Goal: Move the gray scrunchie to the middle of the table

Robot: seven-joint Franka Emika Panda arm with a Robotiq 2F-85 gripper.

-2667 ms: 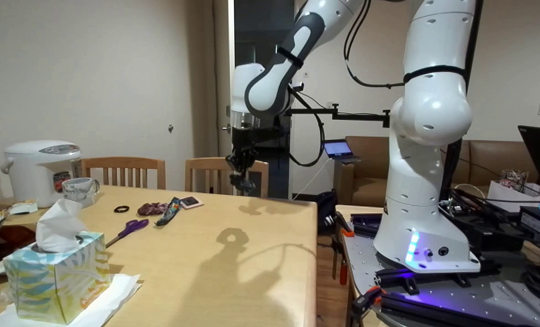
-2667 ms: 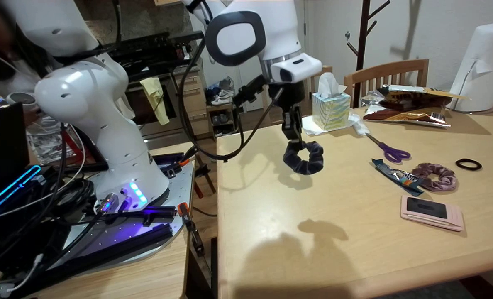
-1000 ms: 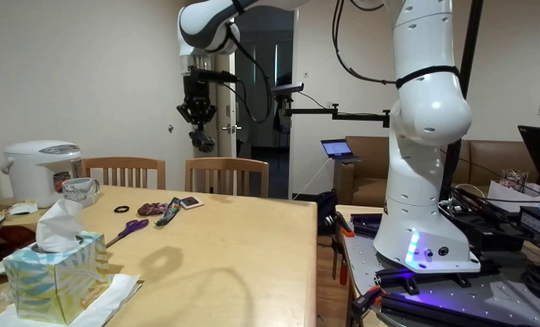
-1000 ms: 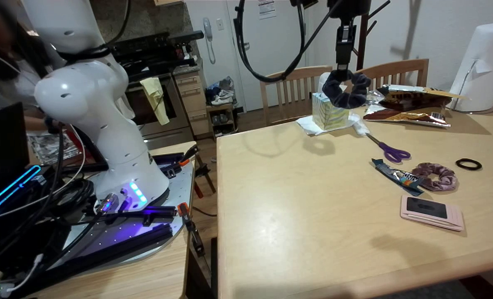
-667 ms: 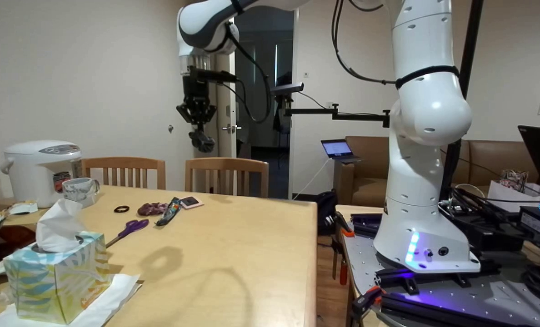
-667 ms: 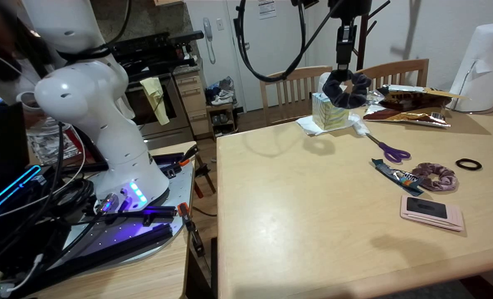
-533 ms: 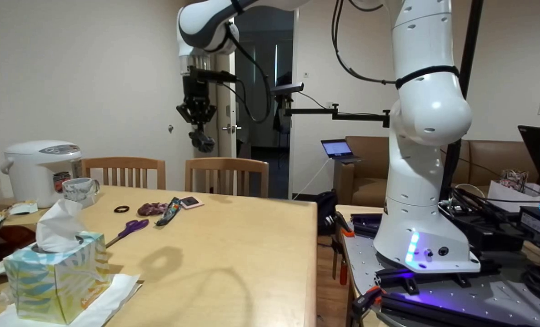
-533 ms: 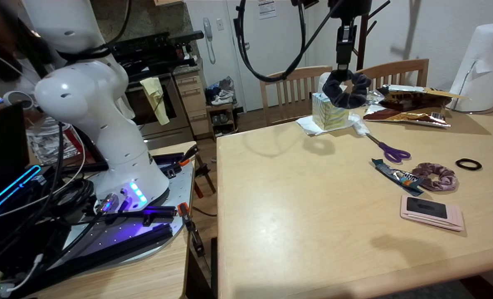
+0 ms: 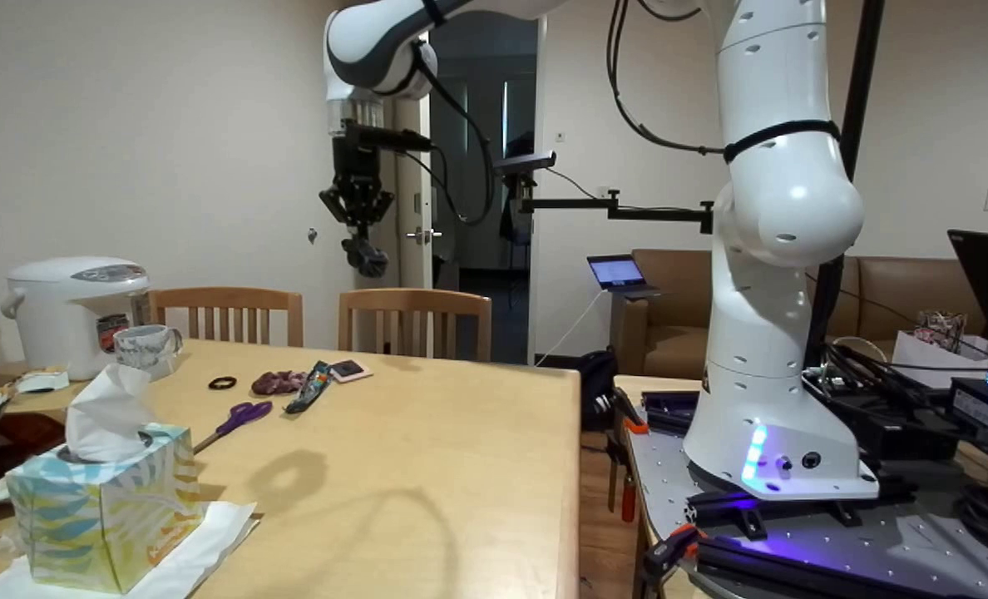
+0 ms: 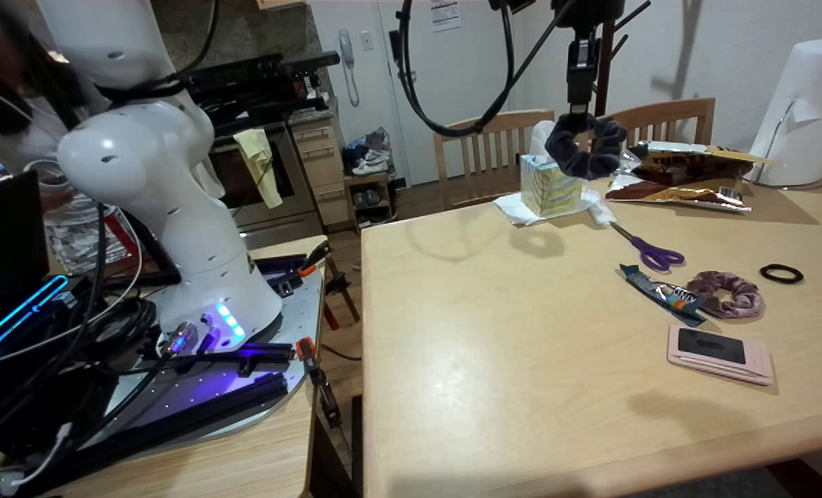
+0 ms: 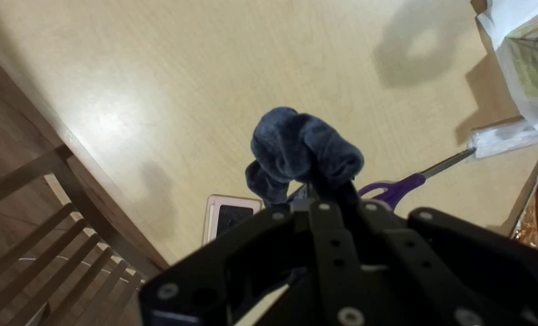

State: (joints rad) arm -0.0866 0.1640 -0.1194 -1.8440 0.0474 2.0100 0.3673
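One gray scrunchie hangs clamped in our gripper above the table. We should center it, lower slowly, and release only upon contact.

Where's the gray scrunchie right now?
The gray scrunchie hangs from the closed gripper, above the table; in an exterior view it's right of center, partly hiding the tissue box.
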